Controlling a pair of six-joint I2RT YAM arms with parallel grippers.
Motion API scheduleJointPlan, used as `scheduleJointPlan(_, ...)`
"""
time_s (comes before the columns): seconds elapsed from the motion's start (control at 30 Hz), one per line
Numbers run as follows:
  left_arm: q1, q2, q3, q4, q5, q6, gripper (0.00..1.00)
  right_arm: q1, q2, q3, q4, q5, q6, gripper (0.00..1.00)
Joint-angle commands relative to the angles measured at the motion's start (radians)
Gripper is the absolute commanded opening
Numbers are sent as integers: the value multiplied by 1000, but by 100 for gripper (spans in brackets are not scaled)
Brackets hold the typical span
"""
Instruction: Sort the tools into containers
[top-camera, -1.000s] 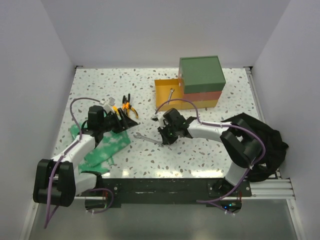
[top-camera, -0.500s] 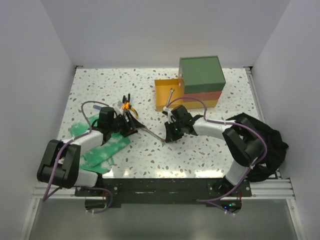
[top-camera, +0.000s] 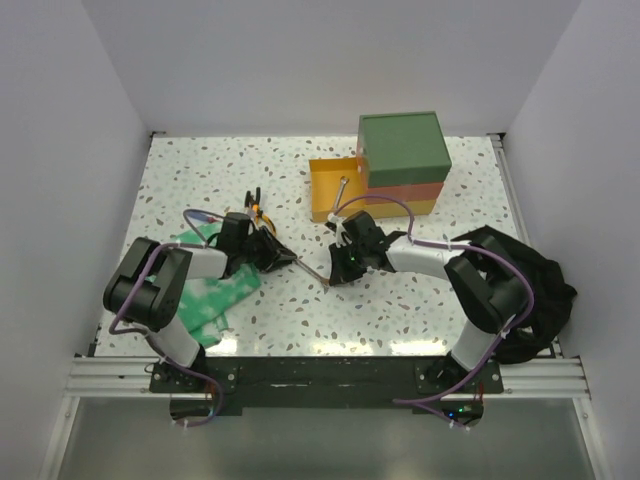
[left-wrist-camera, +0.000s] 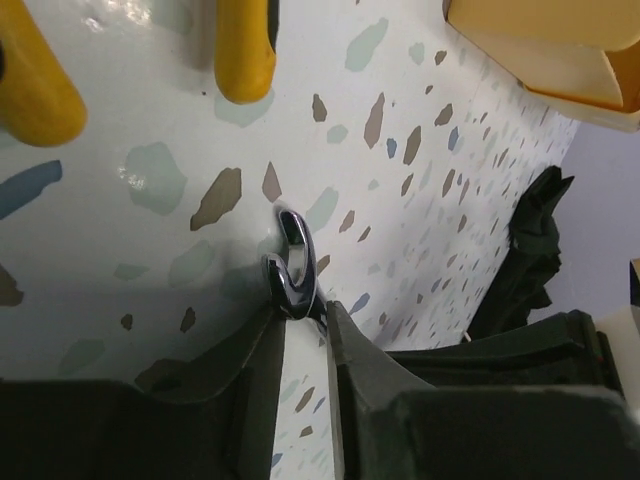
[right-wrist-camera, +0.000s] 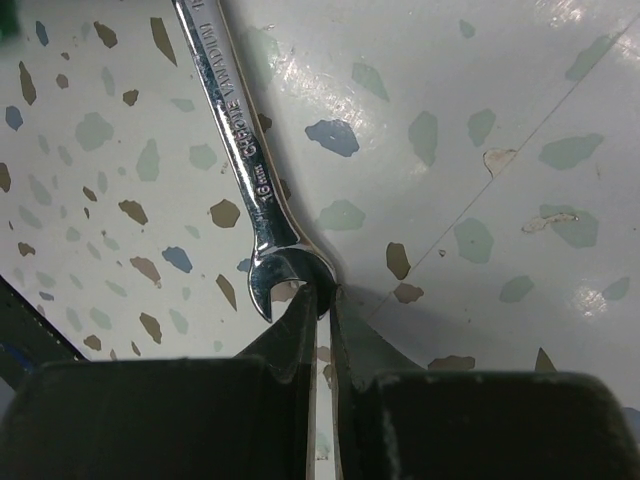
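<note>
Two grippers on one wrench (right-wrist-camera: 230, 120). The right gripper (right-wrist-camera: 318, 300) is pinched almost closed on the wrench's open end. The left gripper (left-wrist-camera: 298, 312) has its jaws at a narrow gap around the other end and is still closing on it. The wrench spans between them near the middle of the worktop (top-camera: 330, 320), on the near side of the pulled-out yellow drawer (top-camera: 318, 190).

Risks (judgement):
- One arm holds and the other is closing on one thin rigid bar, so an unmatched move could twist it out of a pinch.
- The right gripper's hold sits at the very fingertips, so a mistimed release could drop it onto the worktop.
- The pliers (top-camera: 258, 211) lie just beside the left gripper, and a swing could knock them.

Count:
- Wrenches: 2, one held and a second wrench (top-camera: 343, 187) leaning inside the yellow drawer.
- Pliers: one cluster; whether it is one pair or two I cannot tell.
- Drawer stack (top-camera: 405, 145): 1, with three drawers and only the yellow one open.
- Cloths: 2, a green-and-white cloth (top-camera: 220, 292) toward the left edge and a black cloth (top-camera: 535, 290) at the right edge.
</note>
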Motion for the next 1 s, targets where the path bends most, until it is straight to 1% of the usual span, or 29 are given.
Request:
scheduleJointPlan(0.0, -15, 42, 20, 97, -62, -40, 21, 4, -19, 7, 20, -30, 22, 0)
scheduleJointPlan(0.03, -15, 51, 17, 114, -62, -35, 16, 2, -19, 22, 11, -30, 14, 0)
scheduleJointPlan(0.07, -15, 53, 15, 131, -59, -28, 7, 2, -19, 33, 1, -33, 5, 0)
scheduleJointPlan(0.13, -13, 47, 15, 168, -62, 12, 0, 4, -22, 69, -41, -31, -28, 0)
scheduleJointPlan(0.2, -10, 30, 24, 183, -62, 53, 0, 2, -36, 100, -99, -30, -56, 0)
scheduleJointPlan(0.27, -4, 10, 20, 203, -37, 102, 0, 2, -50, 158, -147, -28, -131, 0)
scheduleJointPlan(0.3, 2, -16, 18, 216, -28, 122, 0, 4, -56, 181, -206, -9, -157, 4)
scheduleJointPlan(0.33, 7, -33, 16, 219, -17, 156, 0, 2, -64, 236, -243, 7, -202, 21)
scheduleJointPlan(0.4, 29, -82, 4, 235, 18, 167, 0, -2, -73, 289, -341, 36, -254, 26)
scheduleJointPlan(0.47, 42, -114, -2, 245, 44, 195, 0, -15, -94, 353, -390, 71, -300, 29)
scheduleJointPlan(0.57, 66, -160, 1, 289, 87, 236, 0, -59, -139, 398, -414, 101, -291, 32)
scheduleJointPlan(0.63, 80, -168, 15, 347, 110, 244, 0, -93, -157, 422, -412, 110, -279, 33)
scheduleJointPlan(0.73, 89, -133, 73, 439, 175, 221, 0, -131, -168, 457, -408, 122, -271, 34)
scheduleJointPlan(0.77, 89, -118, 119, 456, 202, 209, 0, -140, -168, 462, -400, 133, -263, 34)
scheduleJointPlan(0.8, 91, -78, 144, 514, 217, 192, 0, -151, -170, 465, -392, 136, -257, 34)
scheduleJointPlan(0.83, 91, -52, 173, 548, 233, 140, 0, -171, -171, 468, -382, 137, -247, 34)
scheduleJointPlan(0.9, 89, 32, 272, 605, 250, 86, 0, -191, -170, 471, -363, 150, -240, 34)
scheduleJointPlan(0.93, 88, 59, 312, 605, 245, 68, 0, -206, -168, 479, -360, 151, -240, 34)
scheduleJointPlan(0.97, 86, 88, 392, 608, 236, 60, 0, -215, -167, 481, -355, 151, -240, 34)
